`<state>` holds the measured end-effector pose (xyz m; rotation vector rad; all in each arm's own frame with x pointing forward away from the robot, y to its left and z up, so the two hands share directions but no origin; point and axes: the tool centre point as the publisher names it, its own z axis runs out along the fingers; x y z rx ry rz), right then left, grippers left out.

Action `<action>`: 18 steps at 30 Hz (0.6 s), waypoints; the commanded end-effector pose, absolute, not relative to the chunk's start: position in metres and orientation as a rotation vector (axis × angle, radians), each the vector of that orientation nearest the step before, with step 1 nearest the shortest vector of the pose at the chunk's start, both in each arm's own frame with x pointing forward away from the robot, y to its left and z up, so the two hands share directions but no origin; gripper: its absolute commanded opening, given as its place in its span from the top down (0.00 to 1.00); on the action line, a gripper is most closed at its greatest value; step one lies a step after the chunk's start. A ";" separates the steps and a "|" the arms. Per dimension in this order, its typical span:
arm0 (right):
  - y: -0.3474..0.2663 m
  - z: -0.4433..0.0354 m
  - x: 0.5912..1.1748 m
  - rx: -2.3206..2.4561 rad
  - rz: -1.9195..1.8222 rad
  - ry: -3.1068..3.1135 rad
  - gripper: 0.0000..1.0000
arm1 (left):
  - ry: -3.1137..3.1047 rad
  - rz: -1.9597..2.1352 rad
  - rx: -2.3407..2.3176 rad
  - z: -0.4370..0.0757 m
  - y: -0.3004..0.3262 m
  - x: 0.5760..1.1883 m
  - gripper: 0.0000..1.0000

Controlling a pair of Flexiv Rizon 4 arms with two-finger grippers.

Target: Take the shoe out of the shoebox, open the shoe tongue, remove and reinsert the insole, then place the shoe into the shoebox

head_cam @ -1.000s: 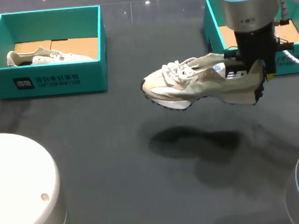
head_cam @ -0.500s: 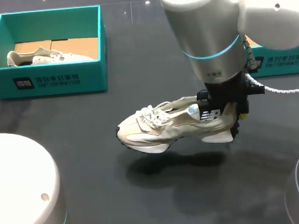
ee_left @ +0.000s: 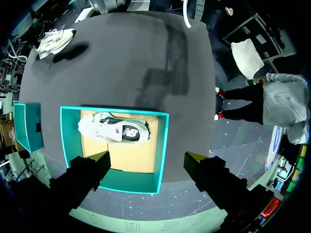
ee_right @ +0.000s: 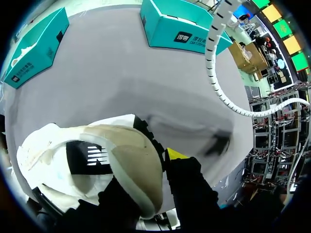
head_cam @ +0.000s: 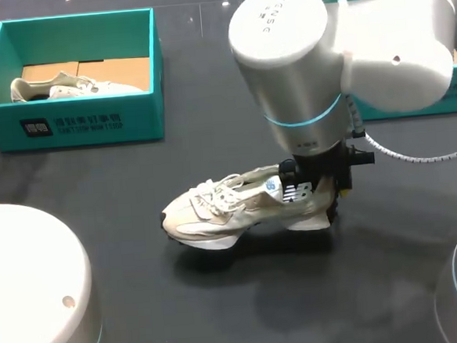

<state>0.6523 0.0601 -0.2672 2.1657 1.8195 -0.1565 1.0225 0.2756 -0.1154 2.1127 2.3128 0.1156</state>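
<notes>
A beige and white shoe (head_cam: 223,211) sits low over the middle of the dark table, toe pointing left, its shadow right under it. Whether the sole touches the table I cannot tell. My right gripper (head_cam: 318,190) is shut on the shoe's heel collar. In the right wrist view the heel (ee_right: 121,155) fills the space by the gripper (ee_right: 151,162), with one yellow fingertip (ee_right: 175,154) outside it and the other hidden inside. My left gripper (ee_left: 146,162) hangs open high above the left teal shoebox (ee_left: 163,145), which holds a second shoe (ee_left: 114,132).
The left shoebox (head_cam: 68,124) stands at the back left with its shoe (head_cam: 73,86) inside. A second teal shoebox (head_cam: 450,91) is at the back right, mostly behind my right arm. White arm bases sit at the front corners (head_cam: 25,288).
My right arm has carried the shoe from beside the right shoebox down and leftward to the table's middle. The left gripper stays open.
</notes>
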 end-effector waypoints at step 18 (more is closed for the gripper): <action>0.129 -0.340 0.660 2.136 -0.299 1.740 1.00 | 2.313 0.120 2.113 -0.115 0.276 1.021 0.00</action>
